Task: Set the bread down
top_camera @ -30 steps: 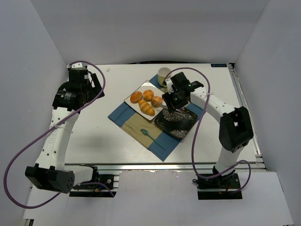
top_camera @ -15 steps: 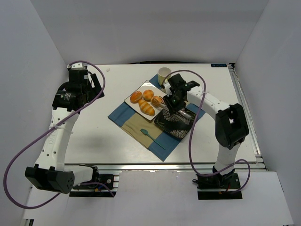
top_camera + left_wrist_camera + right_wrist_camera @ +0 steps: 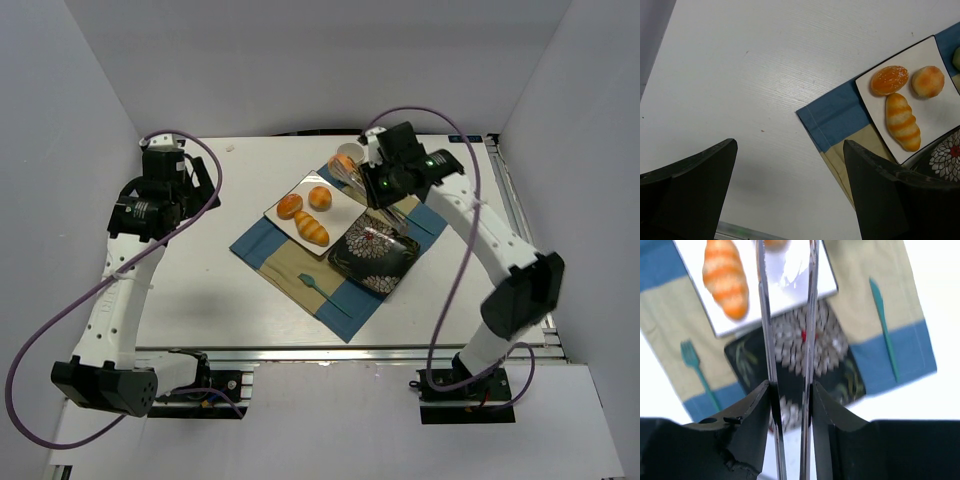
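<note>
**Right gripper clenched on metal tongs, the bread pinched at their tips**

On the near side of the white plate, a teal fork lay on a blue-and-tan placemat, and a dark flower-patterned plate sat at the white plate's near right edge. Well to the left of the white plate, the left gripper hung released over the bare table, its fingers spread wide. On the white plate sat two more round buns and a striped long roll. The bread was raised off the white plate, at its far right corner, by the cup; whether it touched the cup could not be told.
</note>
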Controlling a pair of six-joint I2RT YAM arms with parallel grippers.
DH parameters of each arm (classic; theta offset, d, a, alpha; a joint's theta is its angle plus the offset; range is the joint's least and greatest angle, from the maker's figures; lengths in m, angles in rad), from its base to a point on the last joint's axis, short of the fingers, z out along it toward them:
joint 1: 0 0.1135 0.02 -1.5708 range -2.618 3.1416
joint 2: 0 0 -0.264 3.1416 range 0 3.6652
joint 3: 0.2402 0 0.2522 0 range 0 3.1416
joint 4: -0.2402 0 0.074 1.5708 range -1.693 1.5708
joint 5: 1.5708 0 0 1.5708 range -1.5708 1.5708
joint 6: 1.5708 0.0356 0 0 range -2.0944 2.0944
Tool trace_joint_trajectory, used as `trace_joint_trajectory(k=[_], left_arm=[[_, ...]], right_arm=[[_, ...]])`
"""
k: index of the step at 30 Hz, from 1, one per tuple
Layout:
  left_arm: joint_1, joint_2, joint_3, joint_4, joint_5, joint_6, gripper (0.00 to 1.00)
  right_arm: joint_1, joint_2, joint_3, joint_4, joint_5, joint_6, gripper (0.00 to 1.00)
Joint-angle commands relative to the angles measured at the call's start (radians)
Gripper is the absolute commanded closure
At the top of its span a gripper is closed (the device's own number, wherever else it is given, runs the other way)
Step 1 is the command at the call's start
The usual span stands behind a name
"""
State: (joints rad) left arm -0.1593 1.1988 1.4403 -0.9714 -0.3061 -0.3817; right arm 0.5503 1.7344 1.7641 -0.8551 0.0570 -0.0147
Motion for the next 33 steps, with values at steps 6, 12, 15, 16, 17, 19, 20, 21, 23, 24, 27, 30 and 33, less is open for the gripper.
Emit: trace_joint_trajectory(k=[6,12,15,16,17,19,20,21,23,24,27,30,33], left_arm=[[-0.003,-0.059,-0.026,0.023,0.044,-0.003,0.02],[-0.003,-0.064,-0.052,0.042,0.073,-0.019,0.02],[-0.006,-0.061,-0.058,0.045,0.082,-0.023,0.02],[-0.008,-0.061,-0.058,0.046,0.085,-0.025,0.02],[-0.009,-0.062,-0.058,0.048,0.085,-0.026,0.02],[-0.011,-0.062,-0.058,0.043,0.084,-0.025,0.02],[-0.013,-0.064,-0.06,0.043,0.081,-0.025,0.02],[-0.013,-0.067,-0.06,0.042,0.079,-0.023,0.02],[-0.013,-0.071,-0.061,0.037,0.075,-0.02,0.02],[-0.013,-0.073,-0.063,0.036,0.071,-0.02,0.02],[-0.013,-0.079,-0.066,0.031,0.073,-0.019,0.02],[-0.014,-0.077,-0.066,0.03,0.071,-0.019,0.02],[-0.014,-0.079,-0.064,0.028,0.067,-0.017,0.02]], right_arm=[[0.005,-0.376,-0.461,0.005,0.024,0.125,0.6],[0.003,-0.47,-0.636,0.034,0.004,0.167,0.59],[0.003,-0.472,-0.699,0.057,0.009,0.173,0.59],[0.003,-0.47,-0.712,0.067,0.012,0.174,0.58],[0.003,-0.463,-0.732,0.076,0.014,0.176,0.58],[0.003,-0.452,-0.749,0.082,0.012,0.179,0.58],[0.002,-0.446,-0.752,0.085,0.012,0.18,0.58],[0.003,-0.443,-0.755,0.087,0.015,0.182,0.57],[0.003,-0.441,-0.755,0.085,0.03,0.186,0.5],[0.003,-0.441,-0.752,0.087,0.035,0.19,0.46],[0.002,-0.444,-0.739,0.077,0.037,0.191,0.39],[0.003,-0.443,-0.715,0.059,0.027,0.19,0.37],[0.003,-0.444,-0.683,0.041,0.02,0.19,0.38]])
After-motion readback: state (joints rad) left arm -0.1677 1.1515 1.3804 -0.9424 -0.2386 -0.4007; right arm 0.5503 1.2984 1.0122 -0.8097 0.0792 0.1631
